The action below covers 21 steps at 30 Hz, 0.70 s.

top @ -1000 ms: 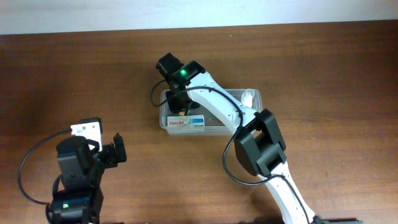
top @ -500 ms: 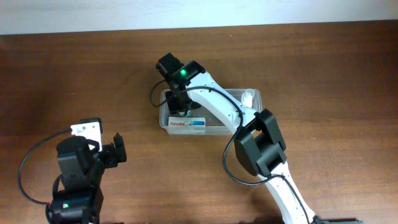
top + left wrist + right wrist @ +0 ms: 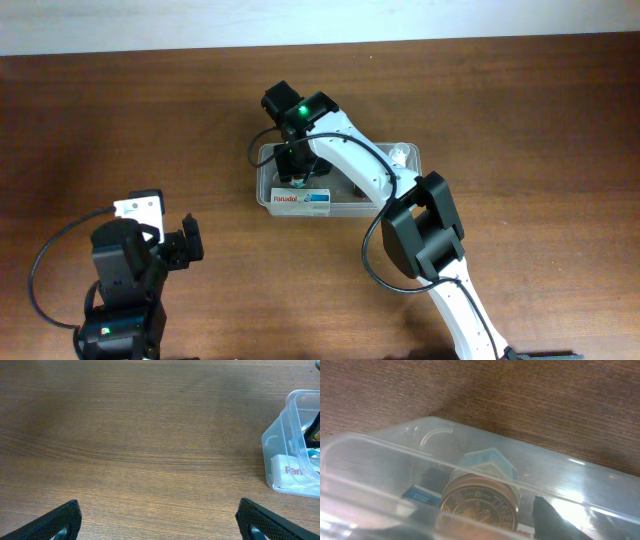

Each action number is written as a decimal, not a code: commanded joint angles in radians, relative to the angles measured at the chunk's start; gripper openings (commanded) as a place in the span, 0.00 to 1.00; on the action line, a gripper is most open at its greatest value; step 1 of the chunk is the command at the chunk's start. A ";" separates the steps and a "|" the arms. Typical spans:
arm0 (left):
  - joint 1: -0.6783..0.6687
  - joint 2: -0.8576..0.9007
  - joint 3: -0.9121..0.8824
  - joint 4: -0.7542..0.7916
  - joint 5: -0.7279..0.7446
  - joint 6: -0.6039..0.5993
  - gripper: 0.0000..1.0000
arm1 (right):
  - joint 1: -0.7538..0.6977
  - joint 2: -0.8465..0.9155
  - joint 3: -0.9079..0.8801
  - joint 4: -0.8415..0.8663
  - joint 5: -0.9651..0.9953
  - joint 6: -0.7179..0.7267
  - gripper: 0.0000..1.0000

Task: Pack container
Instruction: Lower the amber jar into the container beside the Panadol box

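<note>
The clear container (image 3: pixel 350 206) stands mid-table, and its near corner (image 3: pixel 280 435) shows at the right edge of the left wrist view. Inside lie a Panadol box (image 3: pixel 300 198) and a white-capped bottle (image 3: pixel 400 155). My right gripper (image 3: pixel 292 172) reaches down into the container's left end. In the right wrist view a small jar with a gold embossed lid (image 3: pixel 480 502) sits between the jaws of the right gripper (image 3: pixel 480 527). The dark right finger (image 3: pixel 555 520) stands apart from the jar, so the gripper is open. My left gripper (image 3: pixel 190 240) rests open and empty at the lower left.
The container's translucent wall (image 3: pixel 380 460) fills the near part of the right wrist view. Bare brown wood spreads between the open left gripper (image 3: pixel 159 522) and the Panadol box (image 3: pixel 295 471). The right arm's white links cross over the container's middle.
The right gripper's jaws have widened away from the gold-lidded jar, and its wrist has shifted slightly to the right. The left arm has not moved.
</note>
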 commanded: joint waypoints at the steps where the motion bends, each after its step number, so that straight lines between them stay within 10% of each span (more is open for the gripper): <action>1: -0.002 0.001 -0.001 0.003 -0.007 0.019 0.99 | -0.003 -0.008 0.017 -0.001 -0.027 -0.002 0.54; 16: -0.002 0.001 -0.001 0.003 -0.007 0.019 1.00 | -0.003 -0.105 0.017 -0.004 -0.013 -0.025 0.53; 21: -0.002 0.001 -0.001 0.003 -0.007 0.019 0.99 | -0.003 -0.109 0.017 -0.013 -0.005 -0.031 0.36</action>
